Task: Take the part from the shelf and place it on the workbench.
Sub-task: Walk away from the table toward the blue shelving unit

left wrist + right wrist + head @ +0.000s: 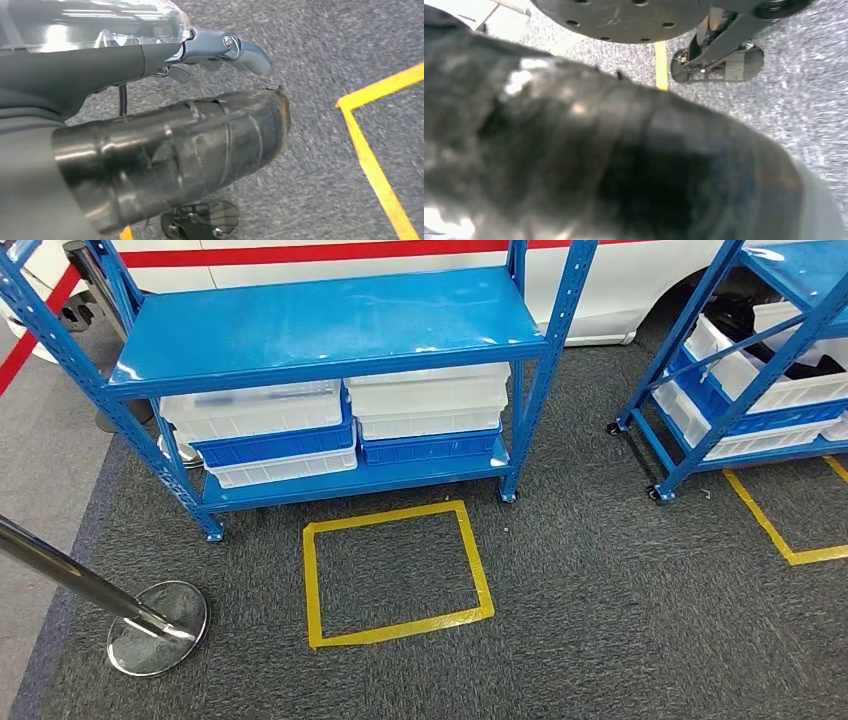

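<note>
Facing the shelf (320, 335), part unpicked.
Bins (270, 430) ahead and below; left hand (165, 150) and right hand (624, 165) hanging over carpet, grip state unclear; nearer hand undecidable.

Two blue shelves stand on the grey carpet: one ahead (330, 330), one at the right edge (760, 370). The nearer shelf's lower level carries six stacked bins, four white (425, 390) and two blue (275, 445) (the far shelf's bins are too cut off to count). Two yellow tape squares (395, 570) mark the floor, plus two chrome stanchions (150, 625).
</note>
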Action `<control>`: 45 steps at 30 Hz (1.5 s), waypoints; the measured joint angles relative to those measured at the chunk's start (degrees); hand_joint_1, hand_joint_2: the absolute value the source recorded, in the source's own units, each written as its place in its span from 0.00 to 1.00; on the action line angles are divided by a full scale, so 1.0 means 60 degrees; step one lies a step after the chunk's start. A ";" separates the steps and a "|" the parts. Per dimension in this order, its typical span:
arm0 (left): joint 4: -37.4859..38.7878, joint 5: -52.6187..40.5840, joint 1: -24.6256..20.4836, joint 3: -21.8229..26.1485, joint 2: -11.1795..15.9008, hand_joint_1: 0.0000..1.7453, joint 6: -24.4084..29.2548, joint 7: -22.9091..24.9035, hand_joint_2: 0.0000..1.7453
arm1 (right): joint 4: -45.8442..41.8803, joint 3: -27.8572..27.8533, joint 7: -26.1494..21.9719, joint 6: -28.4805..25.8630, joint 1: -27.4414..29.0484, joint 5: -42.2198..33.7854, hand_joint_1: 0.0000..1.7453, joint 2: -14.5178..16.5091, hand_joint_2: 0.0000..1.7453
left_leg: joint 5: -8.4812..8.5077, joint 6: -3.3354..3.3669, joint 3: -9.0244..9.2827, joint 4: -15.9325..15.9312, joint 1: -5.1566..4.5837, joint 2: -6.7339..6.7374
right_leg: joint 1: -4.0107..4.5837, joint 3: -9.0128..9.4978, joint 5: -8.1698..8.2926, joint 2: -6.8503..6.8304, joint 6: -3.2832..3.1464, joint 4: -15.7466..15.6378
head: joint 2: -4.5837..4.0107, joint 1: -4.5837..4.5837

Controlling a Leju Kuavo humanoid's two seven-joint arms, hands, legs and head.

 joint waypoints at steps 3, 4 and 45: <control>0.0002 -0.0005 0.0017 0.0000 -0.0005 0.00 0.0005 0.0002 0.00 | -0.0003 0.0000 0.0005 0.0000 0.0011 0.0013 0.00 -0.0011 0.00 | -0.0213 -0.0051 0.0203 0.0009 0.0033 -0.0011 | -0.0128 -0.0844 -0.0162 -0.0019 0.0146 0.0795 | 0.0000 -0.0003; 0.0002 -0.0006 0.0037 0.0000 -0.0009 0.00 0.0007 0.0002 0.00 | -0.0003 0.0000 0.0008 0.0000 0.0028 0.0016 0.00 -0.0018 0.00 | -0.0306 -0.0090 0.0324 0.0012 0.0055 -0.0020 | -0.0156 -0.0843 0.0151 -0.0028 0.0180 0.0479 | 0.0000 -0.0004; 0.0001 -0.0072 -0.0105 0.0052 -0.0130 0.00 0.1020 0.0642 1.00 | 0.0001 -0.0432 0.0404 -0.0024 -0.0022 0.0110 0.00 -0.0015 0.00 | -0.0868 -0.0625 -0.0669 0.1379 0.0068 -0.0005 | -0.0163 -0.0033 0.1306 -0.0074 -0.0271 -0.1656 | 0.0001 -0.0067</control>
